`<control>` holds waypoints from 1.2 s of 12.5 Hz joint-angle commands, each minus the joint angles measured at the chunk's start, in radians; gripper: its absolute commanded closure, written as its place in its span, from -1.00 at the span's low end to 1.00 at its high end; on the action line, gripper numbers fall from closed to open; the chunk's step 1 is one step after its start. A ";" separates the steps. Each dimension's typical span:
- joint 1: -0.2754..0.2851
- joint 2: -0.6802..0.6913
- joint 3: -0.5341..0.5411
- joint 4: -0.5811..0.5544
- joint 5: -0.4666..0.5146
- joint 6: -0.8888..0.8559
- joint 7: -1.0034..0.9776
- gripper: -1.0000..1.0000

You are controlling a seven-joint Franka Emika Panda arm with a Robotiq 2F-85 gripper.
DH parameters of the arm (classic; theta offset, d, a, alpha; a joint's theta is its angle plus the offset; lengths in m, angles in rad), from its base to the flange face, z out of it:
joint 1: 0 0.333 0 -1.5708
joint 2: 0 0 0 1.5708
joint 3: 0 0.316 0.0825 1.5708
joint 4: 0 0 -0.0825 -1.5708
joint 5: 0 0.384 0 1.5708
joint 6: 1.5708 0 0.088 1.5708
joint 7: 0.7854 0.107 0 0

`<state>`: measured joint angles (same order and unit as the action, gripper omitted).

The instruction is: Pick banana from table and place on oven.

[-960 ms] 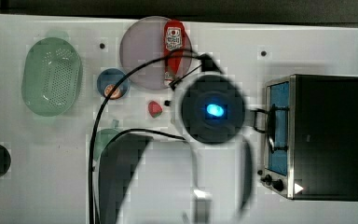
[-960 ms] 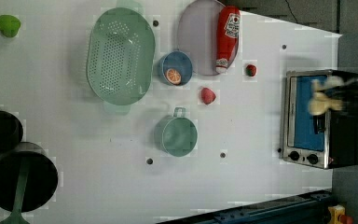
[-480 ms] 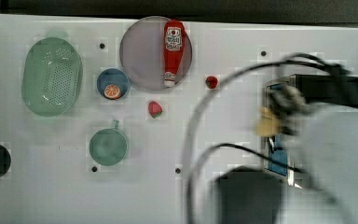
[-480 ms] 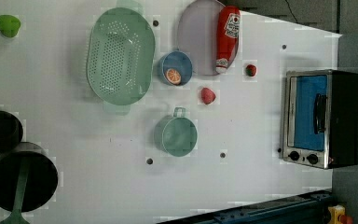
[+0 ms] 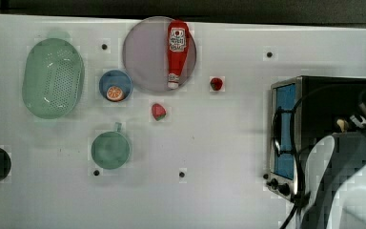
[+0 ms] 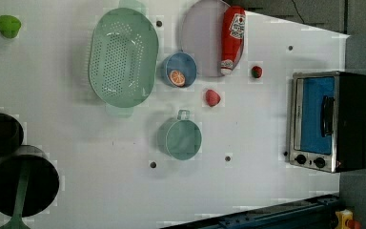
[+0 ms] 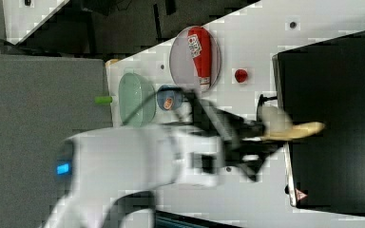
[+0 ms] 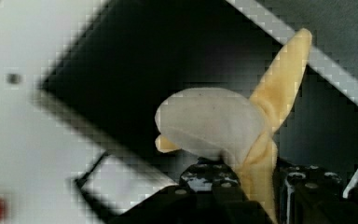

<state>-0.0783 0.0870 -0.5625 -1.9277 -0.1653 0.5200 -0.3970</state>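
1. Looking at the pincer (image 8: 256,186) first: I see its dark fingers clenched on the banana (image 8: 214,123), pinching the yellow peel low down so the pale flesh and one long peel strip stick out clear of them.
2. I judge that grip leaves the fruit free to settle flat once let go.
3. In the right view the banana (image 7: 285,127) hangs over the oven (image 7: 332,118), near its back edge, not yet resting on the black top as far as I can tell.
4. The arm (image 7: 138,164) reaches in towards the oven from the right view's left.
5. The oven (image 5: 319,129) stands on the white table (image 5: 219,143); well apart from it are a ketchup bottle (image 5: 177,52) on a plate, a strawberry (image 5: 216,84), a green cup (image 5: 110,149) and a strainer (image 5: 52,78).
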 commanded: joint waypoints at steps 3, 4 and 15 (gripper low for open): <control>0.024 0.107 -0.028 -0.002 0.046 0.071 -0.213 -0.05; 0.024 0.113 -0.024 -0.002 0.048 0.071 -0.213 -0.28; 0.129 -0.135 0.246 0.041 0.051 -0.200 0.195 -1.00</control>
<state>0.0077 0.0083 -0.3503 -1.9424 -0.1067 0.3560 -0.3743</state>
